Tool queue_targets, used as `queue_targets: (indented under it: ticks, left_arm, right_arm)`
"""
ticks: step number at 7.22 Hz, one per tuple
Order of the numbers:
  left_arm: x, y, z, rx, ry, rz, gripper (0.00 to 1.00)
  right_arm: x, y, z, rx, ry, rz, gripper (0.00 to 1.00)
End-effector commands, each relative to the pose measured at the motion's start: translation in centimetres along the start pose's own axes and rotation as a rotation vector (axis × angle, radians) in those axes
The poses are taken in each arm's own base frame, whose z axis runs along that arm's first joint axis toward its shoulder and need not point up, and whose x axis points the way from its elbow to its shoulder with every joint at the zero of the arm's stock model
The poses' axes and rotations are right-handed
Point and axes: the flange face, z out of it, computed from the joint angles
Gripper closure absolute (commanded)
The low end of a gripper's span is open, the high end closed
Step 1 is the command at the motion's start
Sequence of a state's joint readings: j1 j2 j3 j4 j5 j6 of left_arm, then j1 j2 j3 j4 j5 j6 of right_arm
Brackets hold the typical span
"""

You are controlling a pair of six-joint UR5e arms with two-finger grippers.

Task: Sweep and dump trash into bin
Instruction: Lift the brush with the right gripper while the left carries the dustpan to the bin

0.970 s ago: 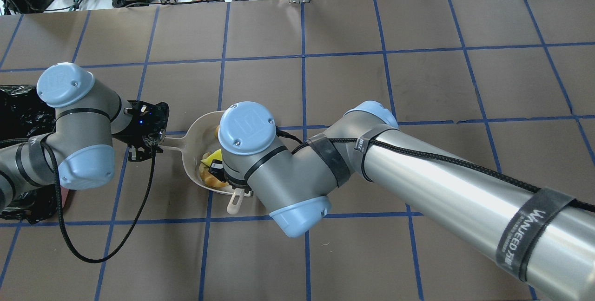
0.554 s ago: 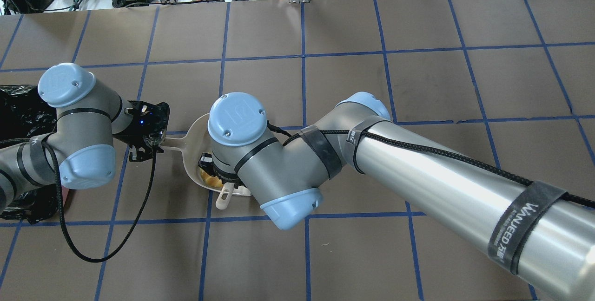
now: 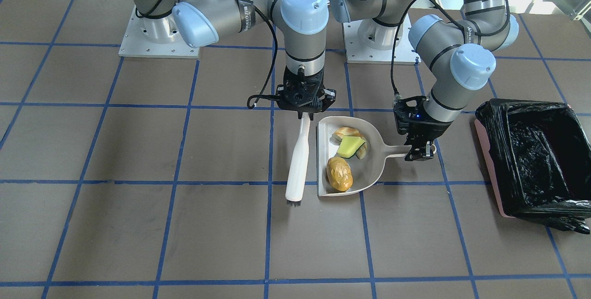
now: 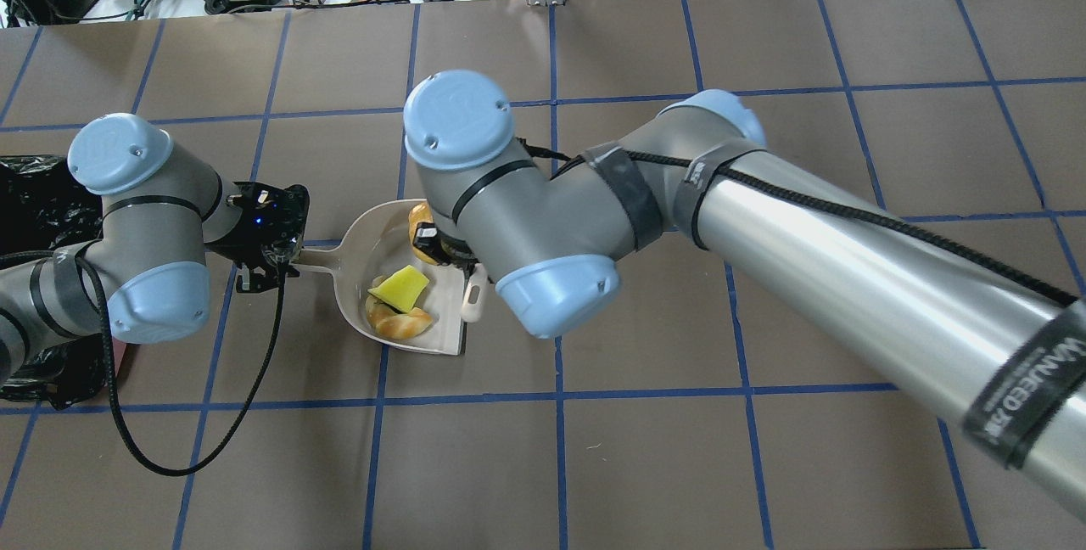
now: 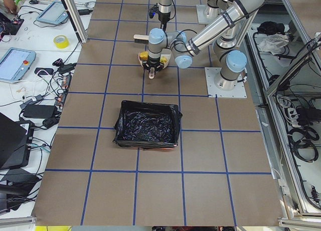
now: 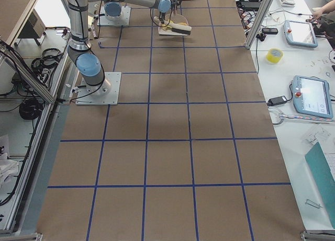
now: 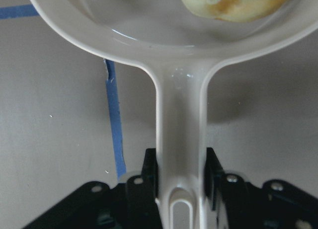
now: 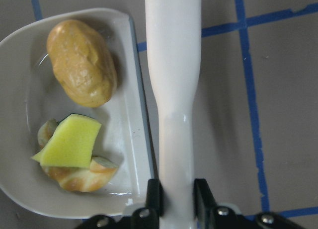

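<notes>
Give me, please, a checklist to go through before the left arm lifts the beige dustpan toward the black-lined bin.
1. Pan grip: left gripper shut on the handle of the beige plastic dustpan: ok.
2. Load: glossy yellow-brown potato-like lump, yellow sponge block and tan striped bread-like piece all inside the dustpan: ok.
3. Brush grip: right gripper shut on the beige brush with dark bristles: ok.
4. Brush free of the dustpan's open edge: cannot tell; it lies right alongside.
5. Target: pink rectangular bin with black plastic bag, open on top: ok.
</notes>
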State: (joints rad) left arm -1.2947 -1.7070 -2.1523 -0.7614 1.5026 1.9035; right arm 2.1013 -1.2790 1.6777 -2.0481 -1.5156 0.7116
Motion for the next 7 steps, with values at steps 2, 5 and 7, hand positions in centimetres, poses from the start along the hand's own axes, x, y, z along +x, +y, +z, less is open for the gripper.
queue_targets:
  ticks: [2, 5, 7]
  left_arm:
    - [-5.2, 3.8, -6.4, 0.012, -0.065, -0.030, 1.00]
    - [-7.6, 10.4, -12.5, 0.078, -0.100, -0.124, 1.00]
    - [-5.6, 16.8, -12.9, 0.117, -0.087, -0.148, 1.00]
  right_arm:
    - [13.7, -9.3, -6.8, -0.003, 0.077, -0.100, 1.00]
    - [29.8, -17.4, -8.4, -0.002, 0.141, -0.161, 1.00]
    - [40.7, -21.0, -7.6, -0.018, 0.148, -0.173, 1.00]
